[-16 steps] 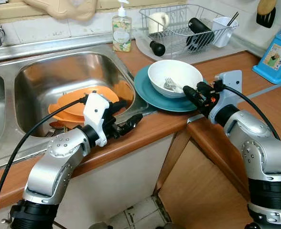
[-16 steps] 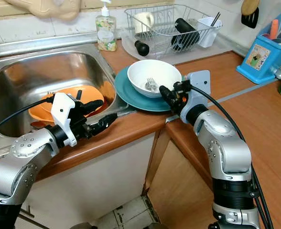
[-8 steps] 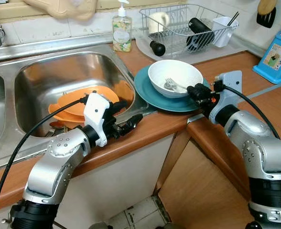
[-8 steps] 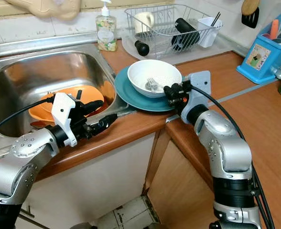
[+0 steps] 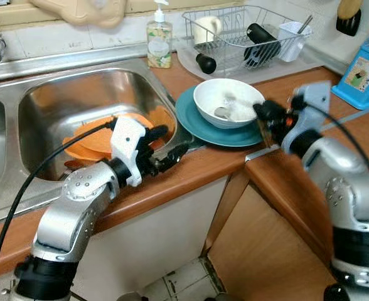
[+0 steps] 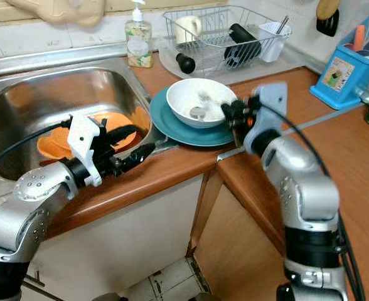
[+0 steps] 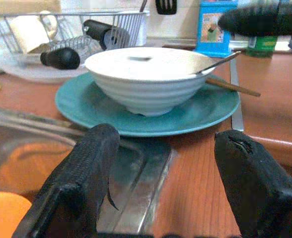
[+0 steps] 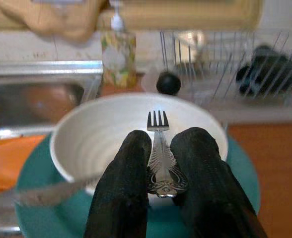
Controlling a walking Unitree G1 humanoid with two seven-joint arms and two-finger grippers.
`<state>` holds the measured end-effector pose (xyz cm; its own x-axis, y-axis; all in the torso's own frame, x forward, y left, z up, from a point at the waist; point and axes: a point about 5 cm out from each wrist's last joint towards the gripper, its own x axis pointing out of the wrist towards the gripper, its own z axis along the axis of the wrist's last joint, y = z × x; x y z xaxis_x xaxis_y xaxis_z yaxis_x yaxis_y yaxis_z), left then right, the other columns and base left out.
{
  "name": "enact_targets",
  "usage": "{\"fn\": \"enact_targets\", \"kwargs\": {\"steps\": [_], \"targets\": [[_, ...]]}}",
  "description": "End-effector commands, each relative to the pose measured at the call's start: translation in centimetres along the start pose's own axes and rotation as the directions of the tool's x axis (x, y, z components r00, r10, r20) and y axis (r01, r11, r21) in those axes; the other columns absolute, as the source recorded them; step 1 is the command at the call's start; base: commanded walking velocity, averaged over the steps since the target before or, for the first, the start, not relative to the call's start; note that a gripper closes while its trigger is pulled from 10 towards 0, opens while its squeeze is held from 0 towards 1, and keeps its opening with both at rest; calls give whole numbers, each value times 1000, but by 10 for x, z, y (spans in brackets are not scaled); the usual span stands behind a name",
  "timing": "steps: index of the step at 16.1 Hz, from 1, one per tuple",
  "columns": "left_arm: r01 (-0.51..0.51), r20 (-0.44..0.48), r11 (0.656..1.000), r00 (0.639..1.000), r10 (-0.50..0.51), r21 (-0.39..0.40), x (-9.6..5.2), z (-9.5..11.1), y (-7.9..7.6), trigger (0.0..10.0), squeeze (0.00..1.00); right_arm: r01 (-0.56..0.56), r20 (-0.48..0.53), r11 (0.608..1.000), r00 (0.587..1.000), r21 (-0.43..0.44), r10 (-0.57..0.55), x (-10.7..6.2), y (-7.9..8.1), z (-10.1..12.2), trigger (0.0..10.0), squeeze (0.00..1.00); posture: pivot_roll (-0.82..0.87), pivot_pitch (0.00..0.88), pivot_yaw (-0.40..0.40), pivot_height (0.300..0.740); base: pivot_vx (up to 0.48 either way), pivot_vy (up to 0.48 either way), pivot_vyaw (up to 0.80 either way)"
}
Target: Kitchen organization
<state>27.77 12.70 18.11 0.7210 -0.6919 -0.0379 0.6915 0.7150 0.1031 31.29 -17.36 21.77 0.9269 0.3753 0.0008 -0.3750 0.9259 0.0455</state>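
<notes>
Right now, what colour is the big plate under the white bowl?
Teal blue. The plate shows best in the left wrist view, beneath the bowl.

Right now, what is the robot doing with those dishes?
The robot's right pincer is pinching a fork and holding it over the white bowl, which sits on a teal plate beside the sink. Its left pincer hangs open at the sink's edge, above orange plates.

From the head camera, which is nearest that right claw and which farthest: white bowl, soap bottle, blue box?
From the right gripper:
1. White bowl, right beside it, on the teal plate.
2. Blue box, off to its right.
3. Soap bottle, farthest, behind the sink.
</notes>
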Motion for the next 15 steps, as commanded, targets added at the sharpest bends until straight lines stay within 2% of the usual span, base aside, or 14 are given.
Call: {"fn": "enact_targets", "kwargs": {"steps": [1,2,4,5,8,9,10,11,12,13,14,15], "targets": [[21,2,996,1000,-21,87,4,8,0,10000,0,-31,49,999,998,-15,31,-1,2,18,0,0,-153,0,-4,740,0,0,0],[21,1,993,1000,-21,118,5,10,0,10000,0,-49,61,999,997,-19,50,-1,3,22,0,0,-152,0,-5,740,0,0,0],[15,20,965,1000,-21,261,12,23,3,10000,0,-129,107,992,986,-4,129,-1,12,35,0,0,-150,0,-5,740,0,0,0],[5,51,941,998,-24,339,17,33,4,10000,0,-185,110,983,976,-9,185,-1,20,38,0,0,-145,0,-7,740,0,0,0],[-8,60,891,998,-22,454,25,40,8,10000,0,-283,89,959,955,-29,285,-2,36,39,0,0,-142,0,-5,740,0,0,0],[-6,52,872,998,-22,490,27,40,10,5137,0,-315,79,948,945,-36,317,-2,42,38,0,0,-141,0,-2,740,0,0,0],[-10,47,850,999,-18,526,29,41,12,2627,0,-351,67,936,933,-41,353,-3,48,37,0,0,-141,0,-2,740,0,0,0],[-16,48,834,999,-12,552,31,41,13,2235,0,-375,59,926,924,-39,377,-4,53,37,0,0,-141,0,-2,740,0,0,0],[-19,47,824,999,-10,566,32,41,14,2431,0,-385,56,922,920,-38,387,-4,55,37,0,0,-141,0,-2,740,0,0,0],[-19,36,792,999,-3,611,35,40,16,3216,0,-413,44,910,909,-40,415,-5,60,36,0,0,-141,0,-2,740,0,0,0],[-21,32,781,999,1,625,36,39,17,5804,0,-422,37,905,905,-43,424,-5,62,35,0,0,-141,0,-2,740,0,0,0],[-24,32,775,999,5,631,36,39,17,5804,0,-427,33,903,903,-46,428,-5,63,35,0,0,-141,0,-2,740,0,0,0]]}}
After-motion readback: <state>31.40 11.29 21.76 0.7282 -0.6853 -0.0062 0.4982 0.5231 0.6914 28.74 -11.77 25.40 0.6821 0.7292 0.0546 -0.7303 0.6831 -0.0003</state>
